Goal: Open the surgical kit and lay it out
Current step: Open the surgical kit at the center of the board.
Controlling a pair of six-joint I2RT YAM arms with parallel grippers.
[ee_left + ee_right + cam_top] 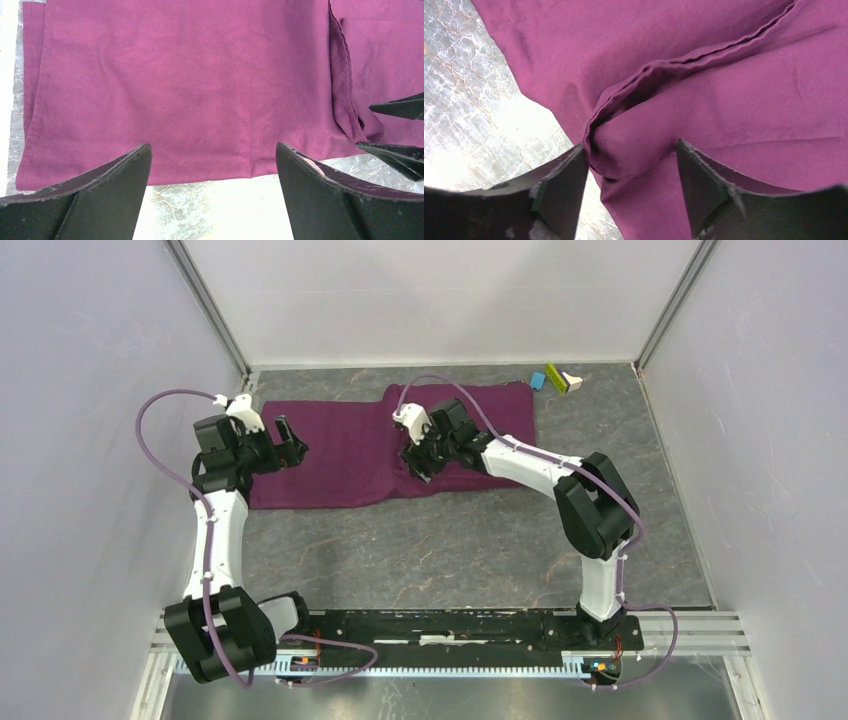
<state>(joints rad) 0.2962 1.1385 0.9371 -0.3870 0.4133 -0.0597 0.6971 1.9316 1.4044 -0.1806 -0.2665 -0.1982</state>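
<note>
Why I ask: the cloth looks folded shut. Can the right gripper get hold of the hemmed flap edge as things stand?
Probably yes. The right gripper straddles the bunched hemmed flap edge of the purple cloth, jaws open, with nothing else between them.

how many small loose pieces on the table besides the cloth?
3, clustered at the far right past the purple cloth: a blue block, a yellow-green block, a small white piece. More may be hidden in the folded cloth.
</note>
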